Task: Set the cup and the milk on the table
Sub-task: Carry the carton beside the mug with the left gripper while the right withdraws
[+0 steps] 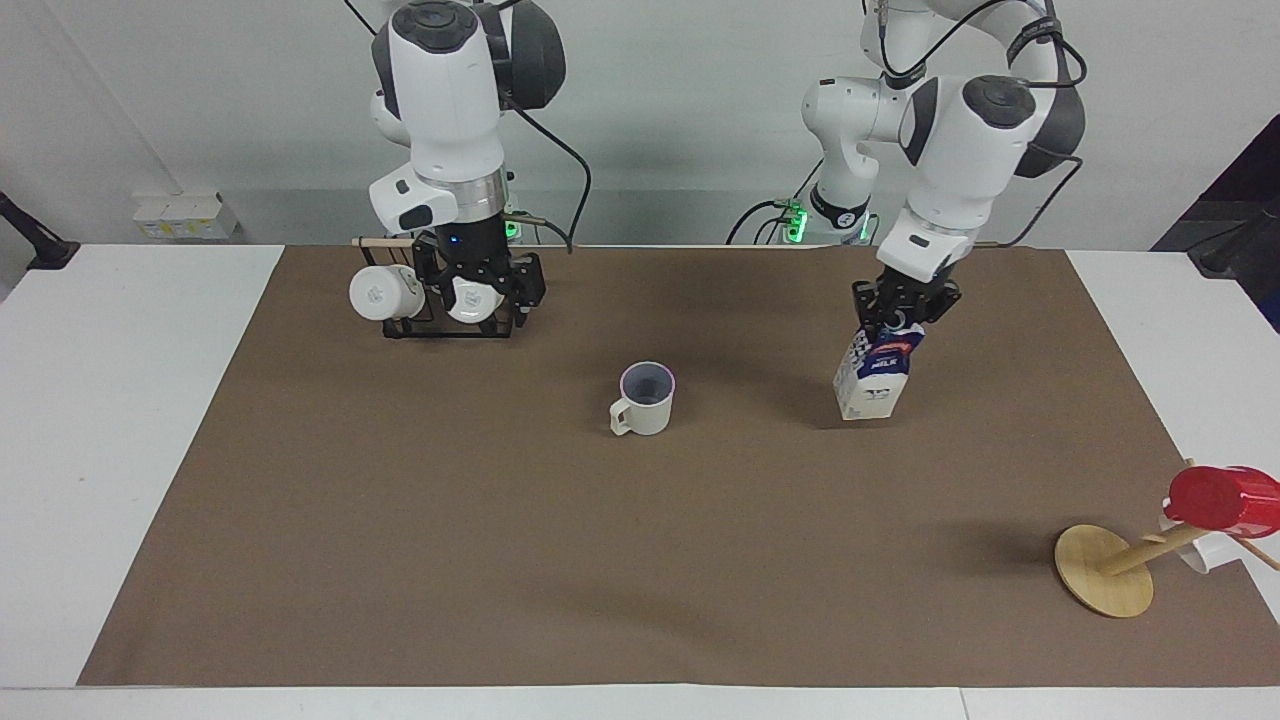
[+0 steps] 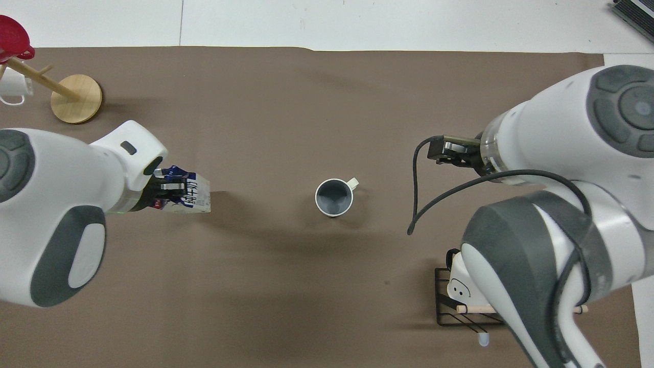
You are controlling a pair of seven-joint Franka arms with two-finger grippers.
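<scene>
The cream-beige cup stands upright on the brown sheet of the table, handle toward the right arm's end; it also shows in the overhead view. Nothing holds it. My left gripper is shut on the top of the milk carton, which hangs tilted beside the cup toward the left arm's end. I cannot tell whether its bottom edge touches the sheet. The carton also shows in the overhead view. My right gripper is open and empty, up over the mug rack.
A black wire rack with two white mugs stands near the right arm's base. A tilted wooden mug tree with a red cup stands at the left arm's end, farther from the robots.
</scene>
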